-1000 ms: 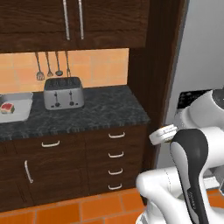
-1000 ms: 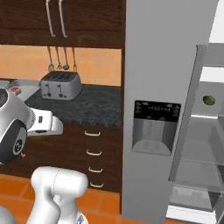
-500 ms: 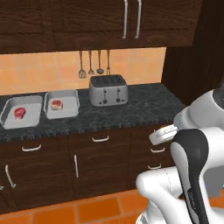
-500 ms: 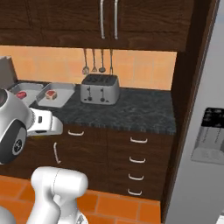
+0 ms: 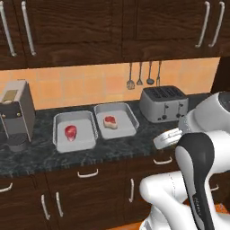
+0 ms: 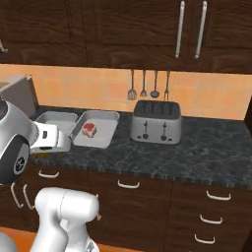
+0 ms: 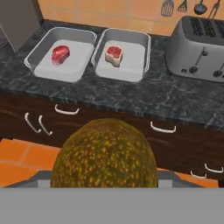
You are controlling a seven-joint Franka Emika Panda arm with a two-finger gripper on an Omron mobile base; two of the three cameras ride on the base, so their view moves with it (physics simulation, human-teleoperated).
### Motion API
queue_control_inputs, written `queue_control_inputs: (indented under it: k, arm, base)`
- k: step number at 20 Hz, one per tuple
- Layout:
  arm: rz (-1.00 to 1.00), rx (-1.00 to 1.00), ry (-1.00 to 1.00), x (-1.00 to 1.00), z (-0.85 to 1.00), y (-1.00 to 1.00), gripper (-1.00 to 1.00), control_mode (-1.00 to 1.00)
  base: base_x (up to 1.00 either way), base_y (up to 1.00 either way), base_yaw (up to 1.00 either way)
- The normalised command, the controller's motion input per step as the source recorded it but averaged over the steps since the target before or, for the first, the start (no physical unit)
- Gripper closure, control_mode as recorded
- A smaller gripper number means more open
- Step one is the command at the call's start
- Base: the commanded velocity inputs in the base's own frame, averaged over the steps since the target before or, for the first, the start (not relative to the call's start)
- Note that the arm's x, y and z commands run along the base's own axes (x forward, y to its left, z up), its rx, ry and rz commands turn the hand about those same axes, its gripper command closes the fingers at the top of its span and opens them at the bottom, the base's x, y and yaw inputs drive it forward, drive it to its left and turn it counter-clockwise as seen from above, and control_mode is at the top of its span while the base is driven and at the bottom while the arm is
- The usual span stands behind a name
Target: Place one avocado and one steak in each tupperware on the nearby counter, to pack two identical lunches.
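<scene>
Avocado [image 7: 105, 153] sat huge at the bottom of the hand view, dark green w/ yellowish speckle, pressed right up against the camera. Gripper fingertips were hidden behind it, so the grip itself couldn't be seen directly, but the fruit hung in mid-air in front of the drawers w/ nothing else under it, so it read as clamped on the avocado.

Beyond it, the counter [image 7: 144, 94] ran across, dark marbled stone over brown drawers w/ curved silver handles. Two tupperware trays lay side by side on it, just about touching along their long edges. Left tupperware [image 7: 46, 52] had one steak [image 7: 60, 54] in it, redder, roughly central. Right tupperware [image 7: 139, 57] had the other steak [image 7: 114, 54], paler at the lower edge, toward the tray's back half. No avocado was in either tray.

Left base view had the same pair: left tray [image 5: 58, 137] w/ its steak [image 5: 71, 132], right tray [image 5: 130, 121] w/ its steak [image 5: 110, 121]. Toaster [image 5: 163, 104] stood just right of the right tray, coffee machine [image 5: 17, 114] to the left of the left one. Utensils [image 5: 140, 75] hung on the tiled wall behind.

Right base view: the white arm covered part of the near tray [image 6: 55, 118]; the far one [image 6: 106, 129] showed its steak [image 6: 89, 129], toaster [image 6: 155, 122] nearby on the right.
</scene>
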Motion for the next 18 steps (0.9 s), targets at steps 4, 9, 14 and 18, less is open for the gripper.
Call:
queue_control_inputs:
  k: [4, 9, 14, 18]
  arm:
    - [0.0, 0.0, 0.0, 0.0, 0.0, 0.0, 1.0, 1.0]
    - [0.0, 0.0, 0.0, 0.0, 0.0, 0.0, 1.0, 1.0]
    - [-0.12, -0.02, 0.0, 0.52, -0.4, -0.32, 1.0, -1.0]
    - [-0.09, 0.01, 0.0, 0.61, -0.43, -1.0, 1.0, -1.0]
  base:
    - [0.96, 1.0, -0.08]
    - [0.9, 0.97, -0.08]
    - [0.0, 0.0, 0.0]
    - [0.0, 0.0, 0.0]
